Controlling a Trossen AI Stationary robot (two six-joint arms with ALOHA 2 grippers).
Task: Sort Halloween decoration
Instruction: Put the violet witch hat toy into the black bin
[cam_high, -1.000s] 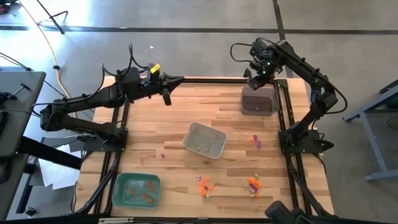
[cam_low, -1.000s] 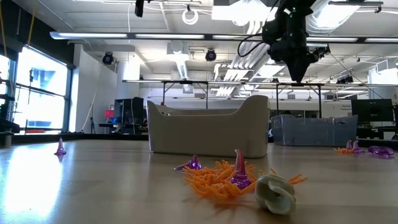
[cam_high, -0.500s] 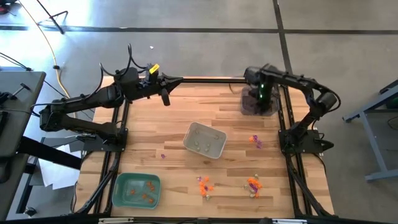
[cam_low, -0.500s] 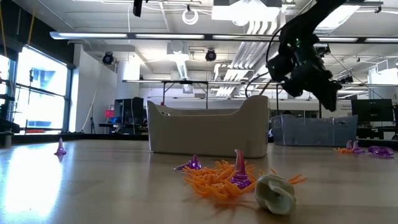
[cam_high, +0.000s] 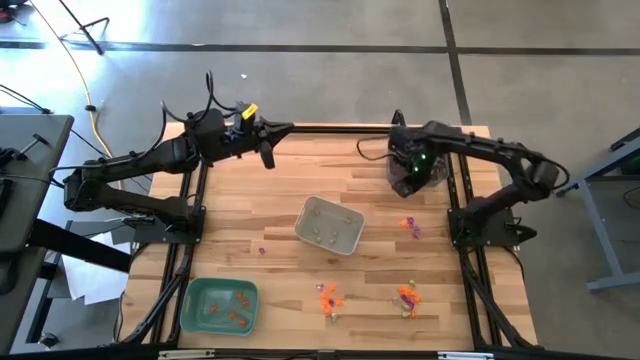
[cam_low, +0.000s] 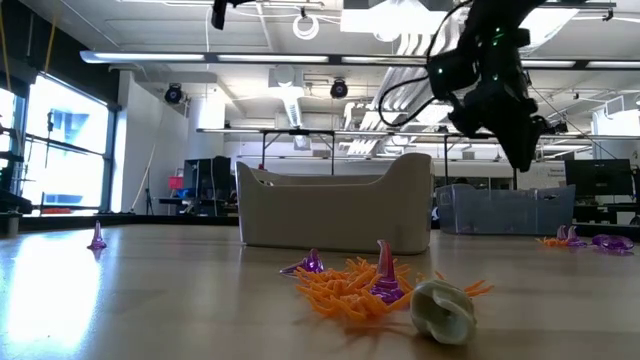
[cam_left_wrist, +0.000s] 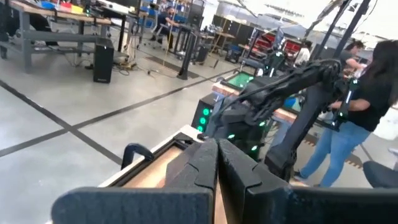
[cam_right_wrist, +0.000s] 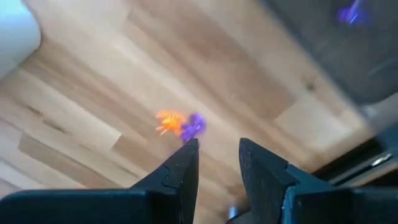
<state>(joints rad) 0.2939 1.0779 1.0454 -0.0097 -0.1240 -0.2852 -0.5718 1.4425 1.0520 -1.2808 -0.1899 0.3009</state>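
The Halloween decoration lies scattered on the wooden table: an orange and purple pair (cam_high: 410, 227) (cam_right_wrist: 180, 124), an orange clump (cam_high: 328, 298) with purple pieces (cam_low: 355, 285), a whitish trinket (cam_low: 443, 310), another orange clump (cam_high: 407, 296) and a lone purple piece (cam_high: 263, 250). My right gripper (cam_high: 406, 178) (cam_right_wrist: 217, 152) hangs open and empty, pointing steeply down, above the near left corner of the dark tray (cam_high: 432, 170). My left gripper (cam_high: 288, 128) (cam_left_wrist: 217, 149) is shut, held level high over the table's far edge.
A whitish tray (cam_high: 330, 225) (cam_low: 335, 210) stands mid-table with small pieces inside. A green tray (cam_high: 220, 305) holding orange pieces sits at the near left corner. The dark tray (cam_right_wrist: 348, 43) holds a purple piece (cam_right_wrist: 348, 14). A person stands beyond the table in the left wrist view.
My right gripper has come down and toward the table's near edge, from high above the dark tray's far side to lower over its near left corner, tipping to point more steeply down. Its fingers stay apart. Nothing on the table has moved.
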